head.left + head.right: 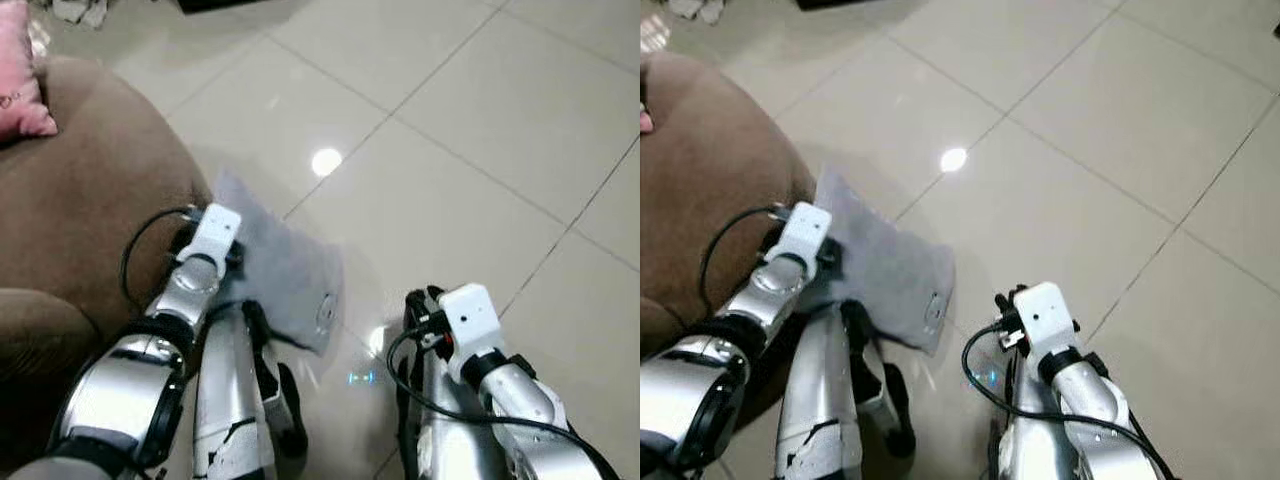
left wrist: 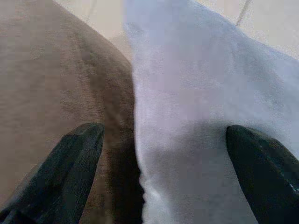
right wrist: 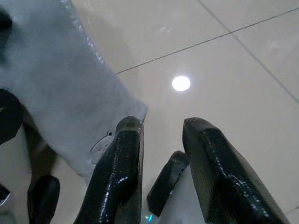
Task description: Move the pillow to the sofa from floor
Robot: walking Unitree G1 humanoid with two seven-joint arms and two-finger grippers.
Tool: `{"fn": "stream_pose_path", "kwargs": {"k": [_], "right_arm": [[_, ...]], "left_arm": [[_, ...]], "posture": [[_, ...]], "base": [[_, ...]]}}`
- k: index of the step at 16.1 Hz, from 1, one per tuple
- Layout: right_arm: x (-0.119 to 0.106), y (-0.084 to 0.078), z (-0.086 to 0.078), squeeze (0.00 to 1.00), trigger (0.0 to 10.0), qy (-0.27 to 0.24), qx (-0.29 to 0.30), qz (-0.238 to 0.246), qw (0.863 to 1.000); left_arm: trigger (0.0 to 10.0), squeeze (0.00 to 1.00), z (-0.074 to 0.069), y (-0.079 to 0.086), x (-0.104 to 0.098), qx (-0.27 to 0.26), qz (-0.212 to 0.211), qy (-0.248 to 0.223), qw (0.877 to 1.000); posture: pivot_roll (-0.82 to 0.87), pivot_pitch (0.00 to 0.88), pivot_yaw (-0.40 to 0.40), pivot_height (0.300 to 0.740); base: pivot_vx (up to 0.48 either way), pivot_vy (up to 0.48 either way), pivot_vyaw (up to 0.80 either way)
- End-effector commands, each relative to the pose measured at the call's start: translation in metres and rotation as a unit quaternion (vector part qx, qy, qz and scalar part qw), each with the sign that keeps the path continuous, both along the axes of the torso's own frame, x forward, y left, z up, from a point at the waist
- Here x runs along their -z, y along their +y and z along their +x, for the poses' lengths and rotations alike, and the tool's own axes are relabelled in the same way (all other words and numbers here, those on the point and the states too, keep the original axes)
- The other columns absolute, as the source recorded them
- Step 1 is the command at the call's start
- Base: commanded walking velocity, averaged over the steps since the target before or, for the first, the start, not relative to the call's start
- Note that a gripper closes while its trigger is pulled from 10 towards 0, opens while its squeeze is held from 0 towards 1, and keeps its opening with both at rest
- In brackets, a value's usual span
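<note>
Both sets of jaws stand apart: the left gripper (image 2: 163, 177) straddles the grey pillow (image 1: 285, 270) edge beside the brown sofa (image 1: 90, 210), the right gripper (image 3: 161, 163) hangs empty above the floor (image 1: 450, 150).

Both arms are glossy silver with black joint rings. Each wrist carries a white, boxy camera block, the left arm (image 1: 150, 340) and the right arm (image 1: 510, 400) alike, and a black cable loops beside each block. The fingers (image 3: 119, 172) are long, black and shiny with rounded tips. Silver legs with black trim show below.
</note>
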State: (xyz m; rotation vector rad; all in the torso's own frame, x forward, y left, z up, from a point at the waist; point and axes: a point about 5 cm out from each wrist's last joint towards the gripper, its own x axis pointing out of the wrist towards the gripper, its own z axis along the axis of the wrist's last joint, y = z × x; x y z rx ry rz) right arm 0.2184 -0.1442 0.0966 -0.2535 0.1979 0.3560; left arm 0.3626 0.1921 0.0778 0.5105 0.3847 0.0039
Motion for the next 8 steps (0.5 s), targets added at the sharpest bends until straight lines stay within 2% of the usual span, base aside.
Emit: {"fn": "stream_pose_path", "kwargs": {"k": [1,2,5,8], "right_arm": [[0.0025,0.0049,-0.0067,0.0,10.0,0.011,-0.006,0.004,1.0],[0.0021,0.0066,-0.009,0.0,10.0,0.012,-0.007,0.006,1.0],[0.003,0.0075,-0.0128,0.0,10.0,0.017,-0.009,0.007,1.0],[0.0033,0.0066,-0.0125,0.0,10.0,0.018,-0.008,0.006,1.0]], "left_arm": [[2.1,0.0,-0.0087,-0.0002,0.0149,0.01,0.003,0.038,0.999],[0.0,0.0,-0.0101,-0.0032,0.0178,0.019,0.005,0.047,0.999],[0.0,0.0,-0.0128,-0.0055,0.0227,0.033,-0.004,0.066,0.997],[0.0,0.0,-0.013,-0.0012,0.0221,0.025,0.017,0.063,0.998]], "posture": [[-0.05,0.381,0.157,0.5],[-0.05,0.382,0.159,0.5],[-0.05,0.378,0.156,0.5],[-0.05,0.379,0.156,0.5]], "base": [[0.0,0.0,0.0],[0.0,0.0,0.0],[0.0,0.0,0.0],[0.0,0.0,0.0]]}}
